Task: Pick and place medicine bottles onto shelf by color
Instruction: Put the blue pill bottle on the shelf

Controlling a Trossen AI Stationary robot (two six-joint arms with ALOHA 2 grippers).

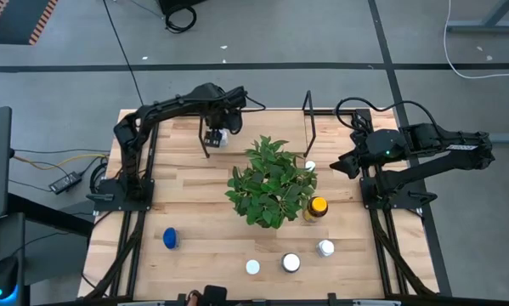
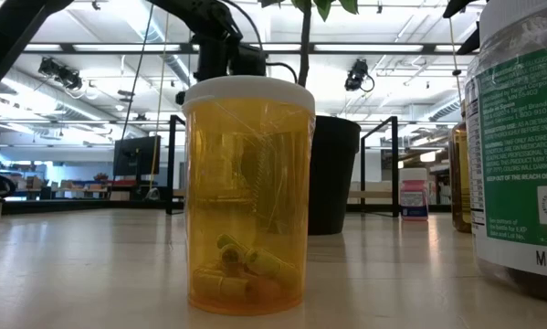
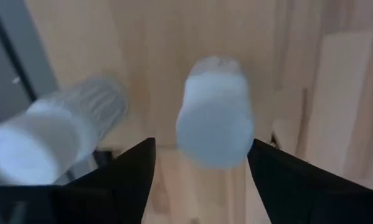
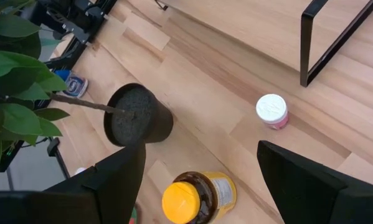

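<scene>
Two white medicine bottles point(image 1: 218, 136) sit at the table's far side by the left post of the black wire shelf point(image 1: 306, 110). My left gripper point(image 1: 213, 133) hangs over them, open. In the left wrist view its fingers point(image 3: 133, 177) stand on either side of one upright white bottle point(image 3: 214, 121), and the other white bottle point(image 3: 55, 137) lies beside it. I cannot tell whether a finger touches the upright bottle. My right gripper point(image 1: 337, 166) is open and empty above the table, right of the plant. Below it are an amber bottle with a yellow cap point(image 4: 195, 196) and a small white-capped bottle point(image 4: 272, 111).
A leafy potted plant point(image 1: 271, 183) stands mid-table. A blue bottle point(image 1: 170, 238) is near left. White-capped bottles point(image 1: 291, 263) stand along the near edge. In the low view an orange vial point(image 2: 246, 196) and a green-labelled bottle point(image 2: 520, 146) stand close to the camera.
</scene>
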